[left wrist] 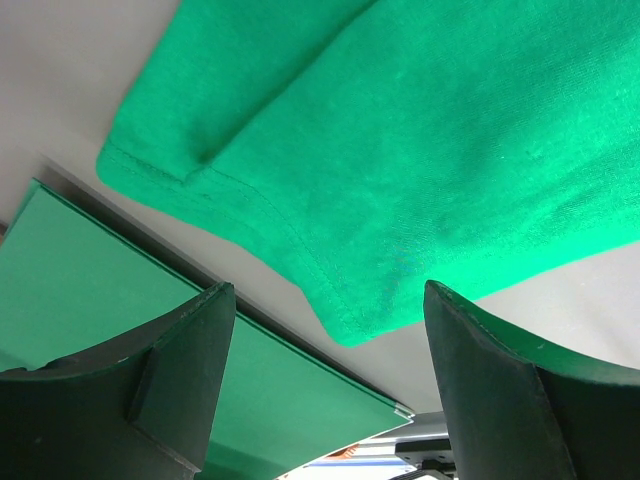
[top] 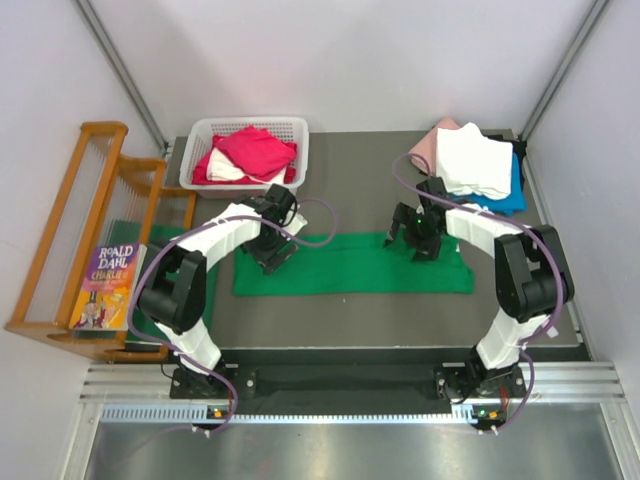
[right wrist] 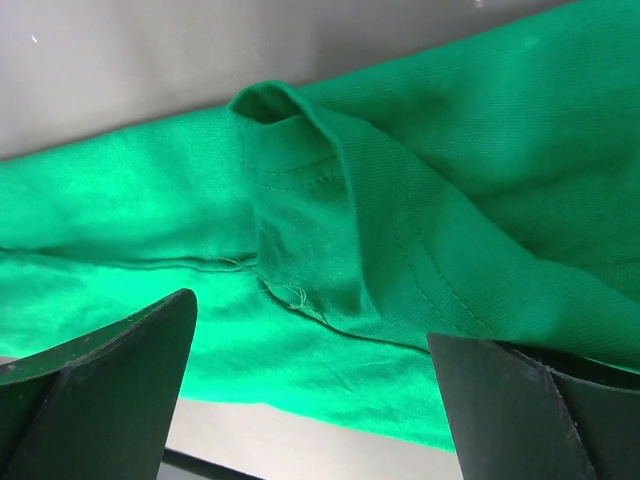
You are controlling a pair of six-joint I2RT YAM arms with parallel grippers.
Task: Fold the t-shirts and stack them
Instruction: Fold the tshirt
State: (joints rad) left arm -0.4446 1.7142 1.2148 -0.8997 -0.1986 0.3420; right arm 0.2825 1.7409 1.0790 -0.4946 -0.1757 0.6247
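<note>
A bright green t-shirt [top: 350, 268] lies folded into a long strip across the middle of the table. My left gripper [top: 272, 258] hangs open just above its left end. In the left wrist view the shirt's hemmed corner [left wrist: 420, 130] lies ahead of the gripper [left wrist: 330, 350], with nothing between the fingers [left wrist: 190, 370]. My right gripper [top: 408, 243] stands open over the strip's right part. Under this gripper [right wrist: 310, 380] is a folded sleeve seam [right wrist: 400, 210]. A stack of pink, white and blue t-shirts [top: 470, 165] sits at the back right. Red and white t-shirts [top: 250, 150] fill a basket.
The white basket [top: 250, 122] stands at the back left. A wooden rack [top: 60, 230] with a Roald Dahl book [top: 105, 285] stands left of the table. A darker green flat mat [left wrist: 100, 300] lies beside the shirt's left end, at the table's left edge.
</note>
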